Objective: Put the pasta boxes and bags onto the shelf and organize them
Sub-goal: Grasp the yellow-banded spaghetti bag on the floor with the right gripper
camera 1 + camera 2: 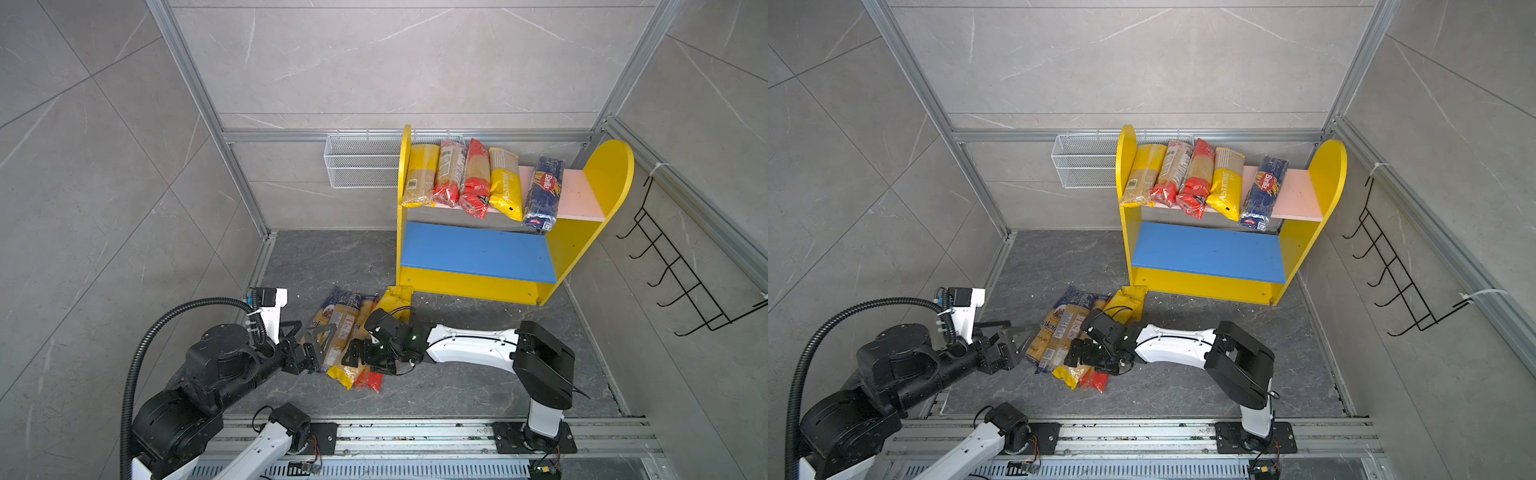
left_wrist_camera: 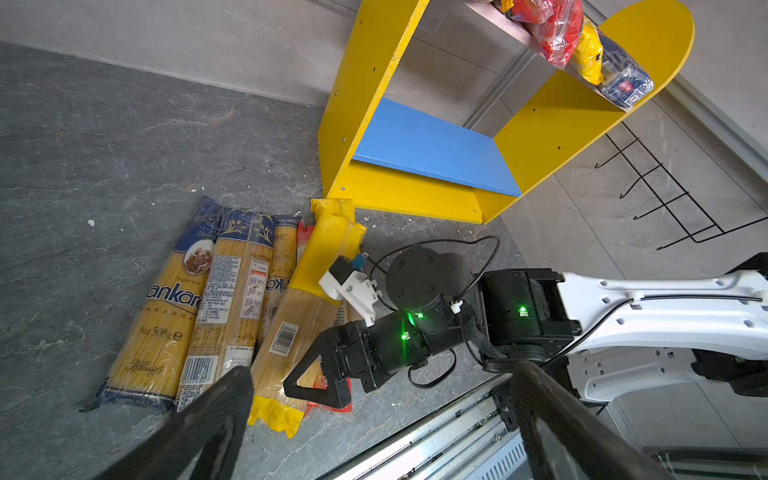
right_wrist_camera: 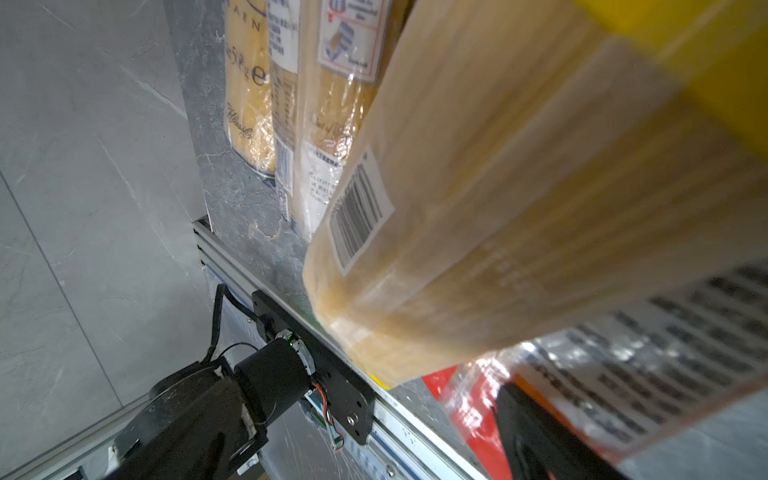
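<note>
Several pasta packets [image 1: 340, 328] lie side by side on the dark floor in front of the shelf [image 1: 478, 253], also in the left wrist view [image 2: 199, 307]. A yellow-ended packet [image 2: 307, 299] lies on top at the pile's right, over a red one [image 2: 332, 405]. My right gripper [image 1: 359, 353] is open and low over that end. One finger [image 2: 316, 382] sits beside the yellow-ended packet [image 3: 498, 208]; the other is hidden. My left gripper [image 1: 316, 328] is open at the pile's left edge, holding nothing. Several packets [image 1: 473, 178] lie across the pink upper board [image 1: 577, 195].
A white wire basket [image 1: 357, 162] hangs on the back wall left of the shelf. A black hook rack [image 1: 681, 282] hangs on the right wall. The arms' metal rail [image 1: 415, 436] runs along the front edge. The blue lower board holds nothing.
</note>
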Controlling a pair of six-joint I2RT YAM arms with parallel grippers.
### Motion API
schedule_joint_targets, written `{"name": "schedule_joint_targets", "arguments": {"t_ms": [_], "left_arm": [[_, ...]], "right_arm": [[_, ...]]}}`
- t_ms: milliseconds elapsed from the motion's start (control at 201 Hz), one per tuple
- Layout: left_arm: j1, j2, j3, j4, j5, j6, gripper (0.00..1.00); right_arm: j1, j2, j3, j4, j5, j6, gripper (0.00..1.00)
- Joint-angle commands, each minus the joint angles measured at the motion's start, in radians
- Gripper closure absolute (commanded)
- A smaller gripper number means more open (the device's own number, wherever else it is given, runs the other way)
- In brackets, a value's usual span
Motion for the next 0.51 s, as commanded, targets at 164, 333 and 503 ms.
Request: {"name": "schedule_joint_targets", "arguments": {"t_ms": [164, 333, 503], "left_arm": [[0.006, 0.001, 0.077, -0.072, 0.043, 0.021, 0.0], [0.005, 0.005, 0.101, -0.114, 0.062, 0.039, 0.0], [0.005, 0.019, 0.12, -0.137, 0.08, 0.05, 0.0]], "right_arm": [[0.02, 0.052, -0.05, 0.135, 0.107, 0.079, 0.02], [0.033, 0.085, -0.079, 0.241, 0.168, 0.107, 0.02], [0.036, 0.124, -0.081, 0.314, 0.207, 0.131, 0.02]]}}
